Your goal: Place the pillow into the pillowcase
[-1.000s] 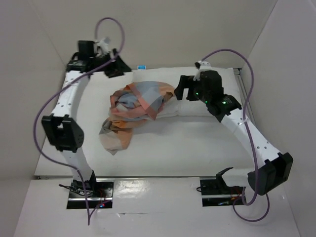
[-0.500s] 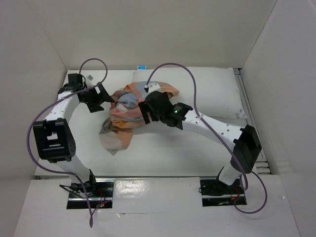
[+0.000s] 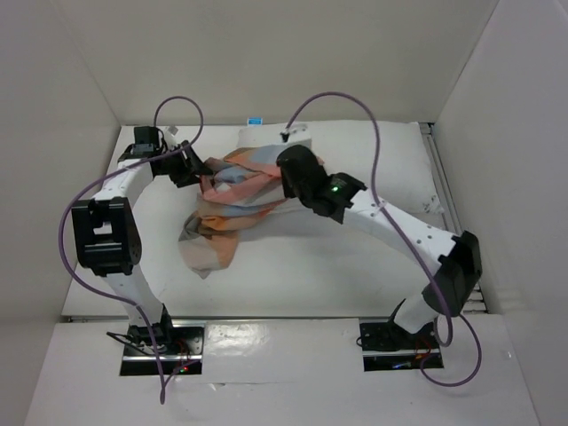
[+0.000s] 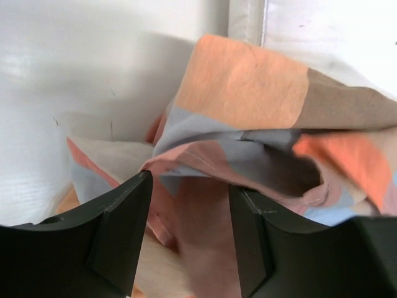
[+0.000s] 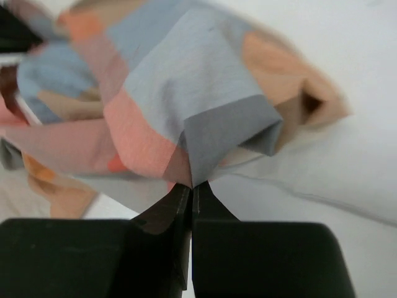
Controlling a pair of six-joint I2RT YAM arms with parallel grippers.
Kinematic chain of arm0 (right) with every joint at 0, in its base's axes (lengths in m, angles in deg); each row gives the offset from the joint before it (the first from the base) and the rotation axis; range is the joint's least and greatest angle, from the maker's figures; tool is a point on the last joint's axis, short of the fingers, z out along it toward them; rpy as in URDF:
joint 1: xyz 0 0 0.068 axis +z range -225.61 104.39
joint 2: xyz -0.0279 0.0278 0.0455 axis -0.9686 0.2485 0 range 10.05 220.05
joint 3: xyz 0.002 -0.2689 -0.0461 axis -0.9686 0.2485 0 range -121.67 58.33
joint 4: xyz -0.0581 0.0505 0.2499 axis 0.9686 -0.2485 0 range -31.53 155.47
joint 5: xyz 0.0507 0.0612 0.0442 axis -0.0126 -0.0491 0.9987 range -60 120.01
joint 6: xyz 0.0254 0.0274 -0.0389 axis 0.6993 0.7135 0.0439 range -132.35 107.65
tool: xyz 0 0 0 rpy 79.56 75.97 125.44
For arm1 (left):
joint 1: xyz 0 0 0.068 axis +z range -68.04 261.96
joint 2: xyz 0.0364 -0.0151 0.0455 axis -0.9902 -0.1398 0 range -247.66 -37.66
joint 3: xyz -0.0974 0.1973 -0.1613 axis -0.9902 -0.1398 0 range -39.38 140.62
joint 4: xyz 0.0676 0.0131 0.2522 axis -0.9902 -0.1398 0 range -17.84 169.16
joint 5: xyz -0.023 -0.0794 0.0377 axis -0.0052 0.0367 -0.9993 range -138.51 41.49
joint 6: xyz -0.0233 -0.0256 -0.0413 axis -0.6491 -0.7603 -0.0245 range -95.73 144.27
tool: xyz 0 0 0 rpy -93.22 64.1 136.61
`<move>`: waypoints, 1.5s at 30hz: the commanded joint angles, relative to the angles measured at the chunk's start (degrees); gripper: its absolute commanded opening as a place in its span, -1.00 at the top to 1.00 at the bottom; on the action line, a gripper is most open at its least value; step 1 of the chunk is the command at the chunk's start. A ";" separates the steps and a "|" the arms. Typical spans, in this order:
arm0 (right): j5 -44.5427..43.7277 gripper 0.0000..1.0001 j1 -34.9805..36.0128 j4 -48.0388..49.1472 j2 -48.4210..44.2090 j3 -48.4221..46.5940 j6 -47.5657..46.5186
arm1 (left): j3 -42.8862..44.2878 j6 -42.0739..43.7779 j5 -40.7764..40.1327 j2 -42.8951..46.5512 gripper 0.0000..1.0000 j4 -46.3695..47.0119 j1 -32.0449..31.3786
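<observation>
Toward the near edge, the pillowcase (image 3: 213, 240) lay crumpled. Just beyond, the right gripper (image 5: 191, 186) was pinched shut on a fold of it, while the left gripper (image 4: 189, 189) stood open at its hem. Farthest back, the pillow (image 3: 399, 160) lay mostly bare, so insertion had seemingly barely begun.

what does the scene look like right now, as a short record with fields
pillow: mostly uncovered, along the table's far edge
pillowcase: bunched, partly over the pillow's left end
left gripper: open, pillowcase fabric in front of the gap
right gripper: shut on a fold of the pillowcase
</observation>
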 commanded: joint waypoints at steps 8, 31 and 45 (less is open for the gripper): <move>1.04 1.00 -6.89 -2.01 -10.80 -1.00 0.94 | 4.64 -0.65 3.48 -5.41 0.19 4.07 -0.77; 2.63 1.00 -9.61 -2.01 -9.13 -3.38 -0.21 | 2.89 6.29 -10.92 1.80 -1.00 -3.93 -1.91; 3.15 1.00 -11.19 -2.54 -8.60 -3.38 -0.73 | 2.01 3.30 0.85 -3.49 1.00 1.08 -1.04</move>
